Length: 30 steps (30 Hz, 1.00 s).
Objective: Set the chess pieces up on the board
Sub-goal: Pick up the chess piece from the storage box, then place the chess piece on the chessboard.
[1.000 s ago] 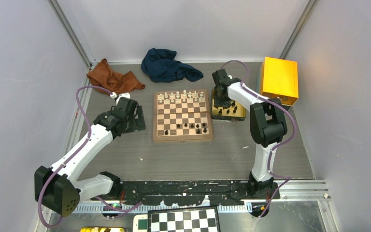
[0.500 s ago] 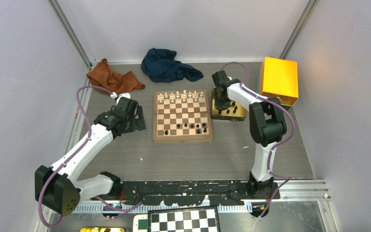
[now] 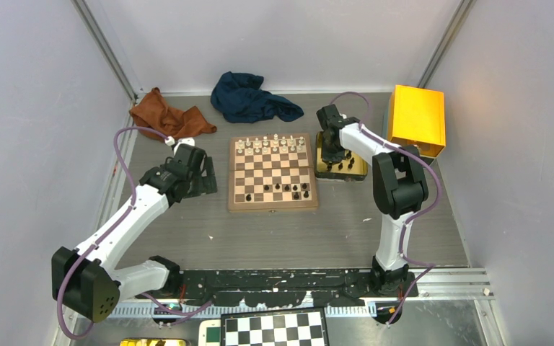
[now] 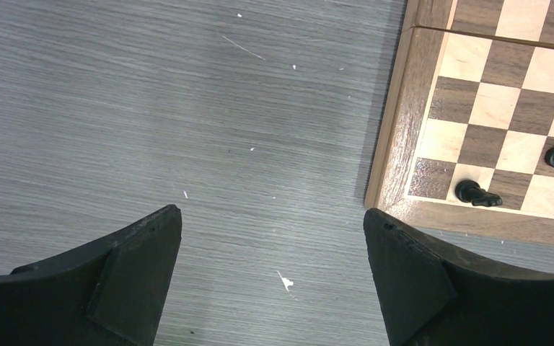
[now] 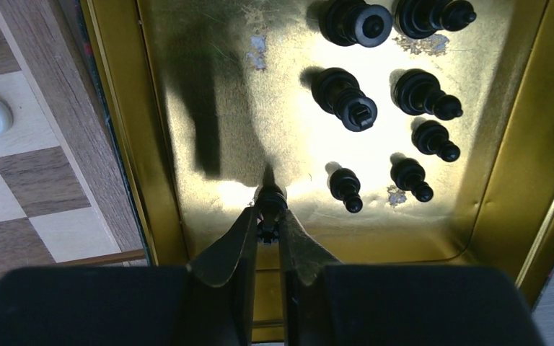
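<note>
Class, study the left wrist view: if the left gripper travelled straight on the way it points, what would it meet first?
Probably the bare grey wood-grain table. The open left gripper points down at it, just beside the brown wooden chessboard's rim; nothing lies between.

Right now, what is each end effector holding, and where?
Right end effector pinches a black chess piece near its top; left end effector holds nothing.
</note>
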Available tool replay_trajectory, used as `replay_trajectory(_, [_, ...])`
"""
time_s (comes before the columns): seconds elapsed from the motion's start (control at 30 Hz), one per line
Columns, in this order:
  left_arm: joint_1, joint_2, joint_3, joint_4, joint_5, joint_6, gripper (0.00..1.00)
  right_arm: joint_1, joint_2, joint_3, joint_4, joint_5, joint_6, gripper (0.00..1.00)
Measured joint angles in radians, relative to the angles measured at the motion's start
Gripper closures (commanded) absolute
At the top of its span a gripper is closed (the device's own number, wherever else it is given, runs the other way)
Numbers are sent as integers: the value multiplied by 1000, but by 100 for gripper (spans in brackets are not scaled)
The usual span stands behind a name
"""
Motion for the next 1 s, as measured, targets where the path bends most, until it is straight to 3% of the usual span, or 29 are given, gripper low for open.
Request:
replay_trajectory(0.3, [28,-10,44,-1,-13,34,2,64,-13,105,-70,46,-8,99])
replay_trajectory(1.0, [45,-164,47,-49,5,33,2,487,68,438,-209,84,-22,99])
